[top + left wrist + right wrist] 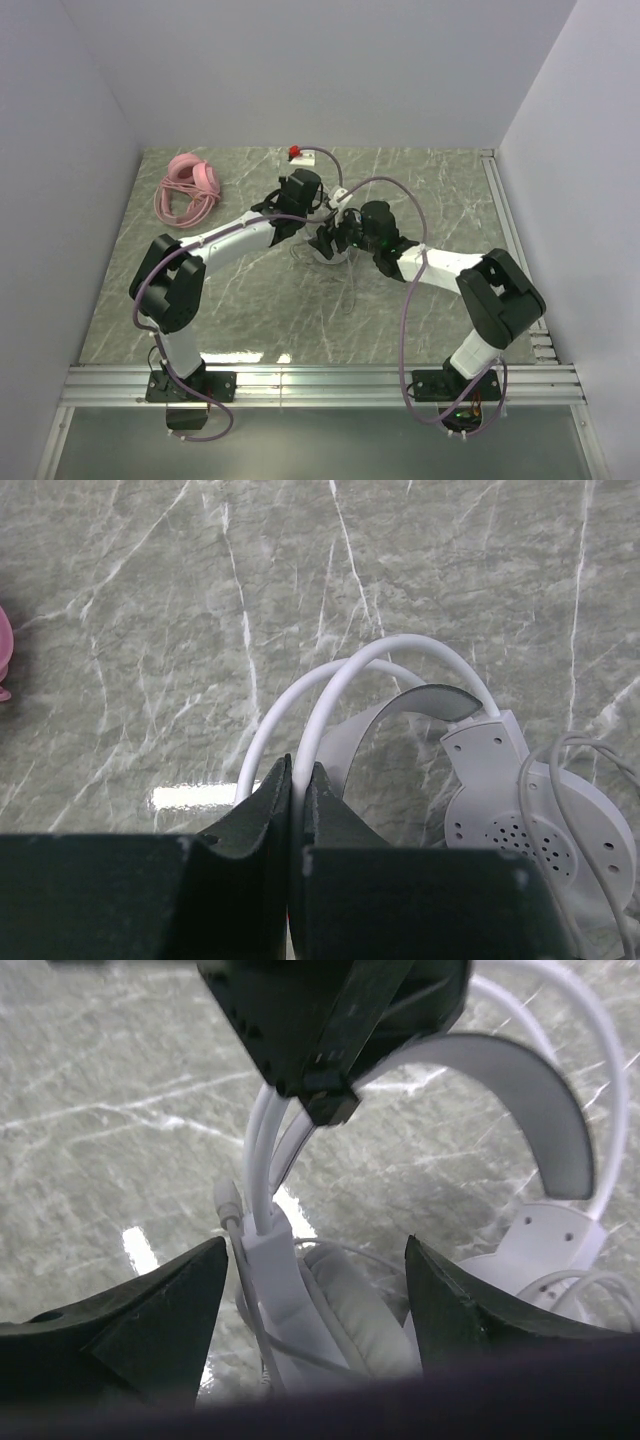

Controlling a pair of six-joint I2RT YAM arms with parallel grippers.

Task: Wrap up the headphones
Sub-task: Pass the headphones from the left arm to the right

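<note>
Left gripper clenched on the thin hoop of the white plastic over-ear headphones, centre of the grey marble table. Right gripper gapes wide, straddling one grey-cushioned earcup. Pink headphones lie far left.

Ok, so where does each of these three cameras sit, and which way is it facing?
Top external: above and behind the bases, looking down on the table; left arm and right arm show whole, pink headphones far left.
Left wrist: on the left arm, looking down past the shut left claw, pinching the white headphones by the headband.
Right wrist: on the right arm, looking low across the table; the open right claw flanks an earcup.
Shared: both wrist views show the white headphones and the left claw.
</note>
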